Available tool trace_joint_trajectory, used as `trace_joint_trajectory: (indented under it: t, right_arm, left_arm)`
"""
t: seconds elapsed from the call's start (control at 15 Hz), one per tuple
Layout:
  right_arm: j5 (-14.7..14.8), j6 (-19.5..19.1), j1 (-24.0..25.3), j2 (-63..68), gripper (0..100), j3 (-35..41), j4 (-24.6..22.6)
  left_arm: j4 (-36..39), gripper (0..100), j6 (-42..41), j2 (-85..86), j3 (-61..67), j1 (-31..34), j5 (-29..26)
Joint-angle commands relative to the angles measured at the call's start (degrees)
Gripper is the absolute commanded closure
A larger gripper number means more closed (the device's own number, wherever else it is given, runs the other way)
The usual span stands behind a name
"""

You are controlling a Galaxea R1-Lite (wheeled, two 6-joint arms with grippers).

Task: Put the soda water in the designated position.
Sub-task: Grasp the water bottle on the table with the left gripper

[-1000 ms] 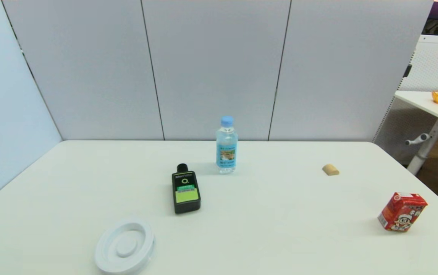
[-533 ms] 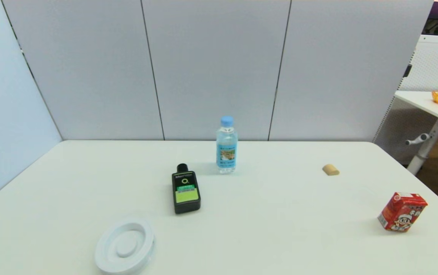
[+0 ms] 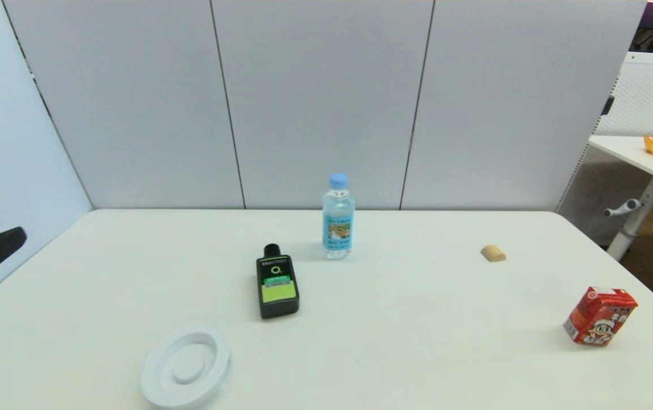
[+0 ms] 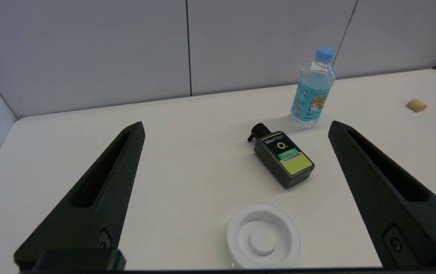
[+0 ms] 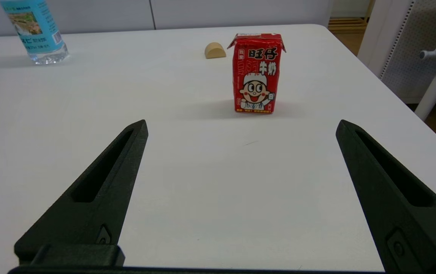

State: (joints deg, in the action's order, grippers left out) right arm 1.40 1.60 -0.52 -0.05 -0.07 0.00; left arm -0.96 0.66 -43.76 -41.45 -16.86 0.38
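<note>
The table (image 3: pixel 417 341) holds the bottle (image 3: pixel 337 219) upright at twelve o'clock, far centre, untouched. The white dish (image 3: pixel 187 367), at seven o'clock, looks like the goal. This seems the reach stage: next, the left gripper (image 4: pixel 237 127), at nine o'clock, must straddle the bottle. Its jaws are spread wide, empty. The right gripper (image 5: pixel 240 127), parked, likewise gapes empty.
</note>
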Motion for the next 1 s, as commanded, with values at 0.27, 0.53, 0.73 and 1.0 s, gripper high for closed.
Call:
trace_joint_trajectory:
  t: [0.27,0.53,0.73,1.0]
  right_arm:
    - [0.0,-0.01,0.0,0.05,0,-0.01,0.0]
    - [0.0,-0.01,0.0,0.05,0,-0.01,0.0]
    - [0.0,-0.01,0.0,-0.04,0,-0.01,0.0]
    - [0.0,-0.01,0.0,-0.04,0,-0.01,0.0]
  left_arm:
    - [5.45,0,0.75,-22.68,-11.81,-16.71,0.68]
    - [9.22,0,2.59,-34.81,-19.9,-25.86,1.56]
    - [11.33,0,2.68,-43.6,-25.09,-29.55,3.58]
    - [14.06,0,2.59,-57.05,-32.56,-31.92,8.59]
